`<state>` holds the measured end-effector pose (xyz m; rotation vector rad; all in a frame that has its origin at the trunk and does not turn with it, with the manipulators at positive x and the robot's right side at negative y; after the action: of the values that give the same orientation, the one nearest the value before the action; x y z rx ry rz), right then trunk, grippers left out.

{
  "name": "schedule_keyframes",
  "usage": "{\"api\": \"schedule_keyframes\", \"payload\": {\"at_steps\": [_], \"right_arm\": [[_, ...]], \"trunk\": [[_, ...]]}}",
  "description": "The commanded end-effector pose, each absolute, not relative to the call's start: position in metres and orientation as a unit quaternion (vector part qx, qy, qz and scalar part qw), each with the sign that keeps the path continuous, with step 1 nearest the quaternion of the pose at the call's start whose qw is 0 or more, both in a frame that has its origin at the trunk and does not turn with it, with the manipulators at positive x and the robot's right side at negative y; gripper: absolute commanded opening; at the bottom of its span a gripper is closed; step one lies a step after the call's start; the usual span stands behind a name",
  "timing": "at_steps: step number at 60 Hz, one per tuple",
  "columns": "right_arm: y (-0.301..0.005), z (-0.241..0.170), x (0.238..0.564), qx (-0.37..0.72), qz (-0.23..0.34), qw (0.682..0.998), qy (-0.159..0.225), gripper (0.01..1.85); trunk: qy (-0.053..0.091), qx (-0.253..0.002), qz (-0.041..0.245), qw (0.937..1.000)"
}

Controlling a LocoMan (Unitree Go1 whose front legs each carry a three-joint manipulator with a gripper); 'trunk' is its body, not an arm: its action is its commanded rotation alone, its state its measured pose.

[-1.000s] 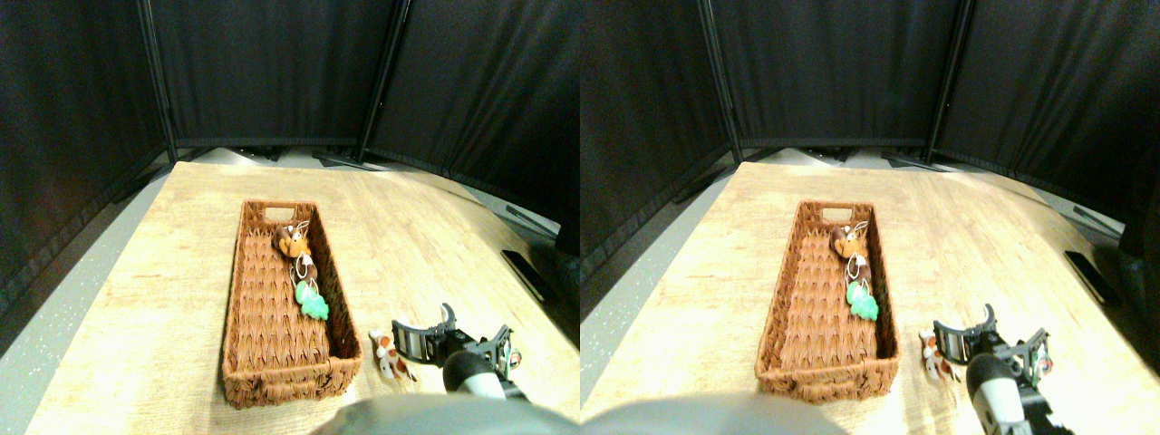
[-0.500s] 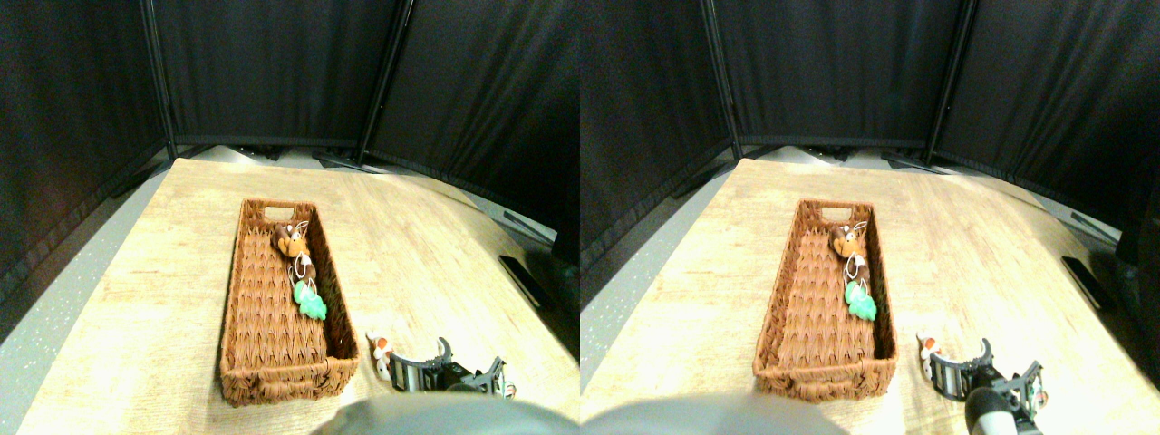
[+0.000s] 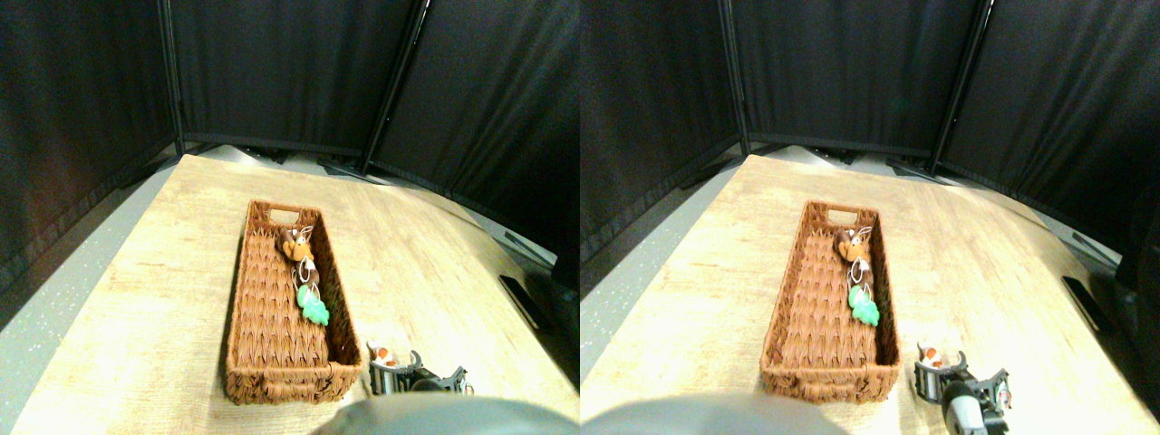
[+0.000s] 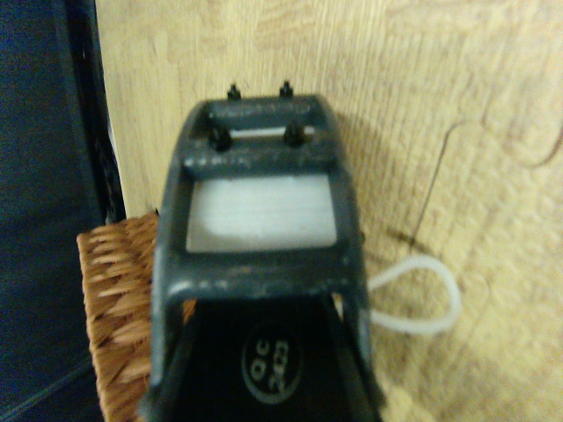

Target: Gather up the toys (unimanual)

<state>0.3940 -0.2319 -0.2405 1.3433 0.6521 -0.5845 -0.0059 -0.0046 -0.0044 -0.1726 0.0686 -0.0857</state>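
Touching jaws: orange-white toy

The stereo pair looks forward and down from above the wooden table, taking in the whole wicker basket lengthwise. The wrist camera sits very near the tabletop just beside the basket's corner; both views share that corner.
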Motion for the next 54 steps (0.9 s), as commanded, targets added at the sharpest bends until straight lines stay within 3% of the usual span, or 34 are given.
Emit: {"api": "schedule_keyframes", "payload": {"at_steps": [1, 14, 18, 23, 24, 30, 41, 54], "right_arm": [[-0.231, -0.243, 0.398, 0.602, -0.271, 0.695, 0.285, 0.87], [-0.232, -0.247, 0.405, 0.603, -0.275, 0.697, 0.275, 0.86], [-0.232, -0.248, 0.407, 0.599, -0.277, 0.701, 0.27, 0.76], [-0.229, -0.243, 0.41, 0.556, -0.306, 0.733, 0.245, 0.09], [-0.229, -0.243, 0.411, 0.559, -0.306, 0.731, 0.242, 0.06], [-0.228, -0.239, 0.415, 0.548, -0.317, 0.738, 0.234, 0.06], [-0.232, -0.233, 0.423, 0.527, -0.273, 0.775, 0.217, 0.06], [-0.23, -0.216, 0.435, 0.525, -0.252, 0.79, 0.189, 0.06]], "trunk": [[0.049, -0.098, -0.033, 0.9935], [0.051, -0.093, -0.036, 0.9938], [0.053, -0.092, -0.036, 0.9937], [0.052, -0.089, -0.037, 0.9939], [0.053, -0.089, -0.038, 0.9939], [0.052, -0.088, -0.039, 0.994], [0.049, -0.085, -0.039, 0.9944], [0.036, -0.083, -0.034, 0.9953]]}}
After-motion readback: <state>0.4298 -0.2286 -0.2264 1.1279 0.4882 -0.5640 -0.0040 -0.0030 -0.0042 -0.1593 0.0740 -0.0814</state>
